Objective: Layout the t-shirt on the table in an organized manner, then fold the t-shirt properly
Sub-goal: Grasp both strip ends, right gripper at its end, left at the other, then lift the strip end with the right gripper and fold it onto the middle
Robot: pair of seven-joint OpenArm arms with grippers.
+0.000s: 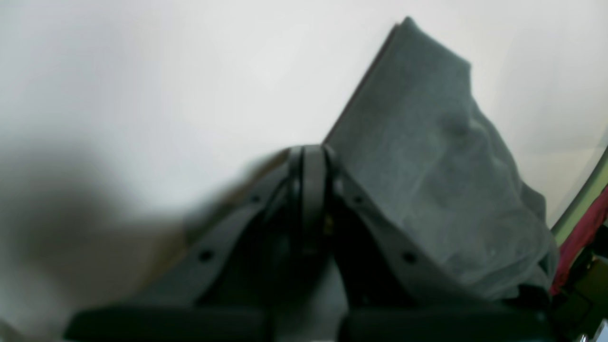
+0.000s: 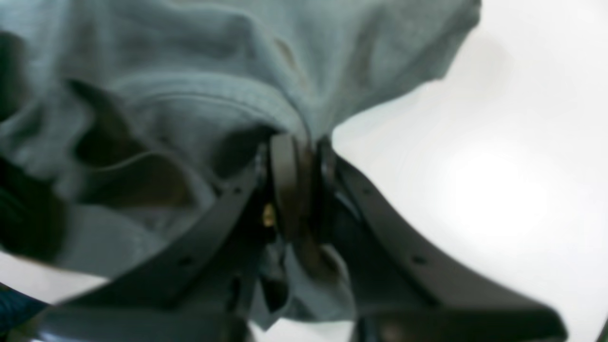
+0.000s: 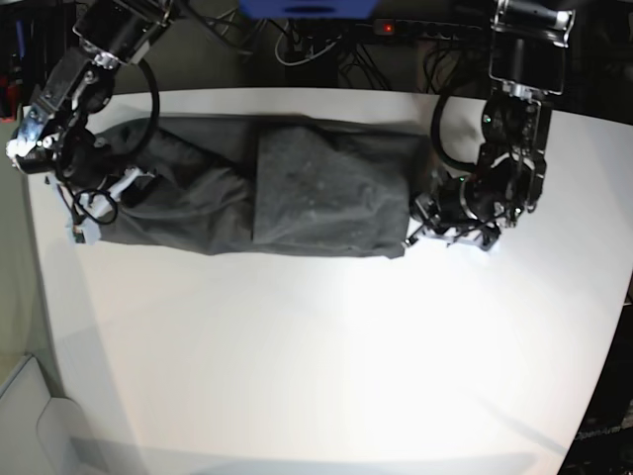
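Observation:
The dark grey t-shirt (image 3: 316, 188) lies in a long folded band across the far part of the white table (image 3: 316, 366). My left gripper (image 3: 420, 226) is at the band's right end, near its front corner. In the left wrist view its fingers (image 1: 311, 152) are shut, with the t-shirt (image 1: 427, 166) edge meeting the tips and draping over one finger. My right gripper (image 3: 84, 213) is at the band's left end. In the right wrist view it (image 2: 304, 142) is shut on bunched t-shirt (image 2: 190, 71) cloth by a stitched hem.
Cables, a power strip with a red light (image 3: 388, 28) and a blue object (image 3: 307, 8) sit behind the table's far edge. The floor shows past the table's left edge. A red item (image 1: 584, 228) lies beyond the table rim in the left wrist view.

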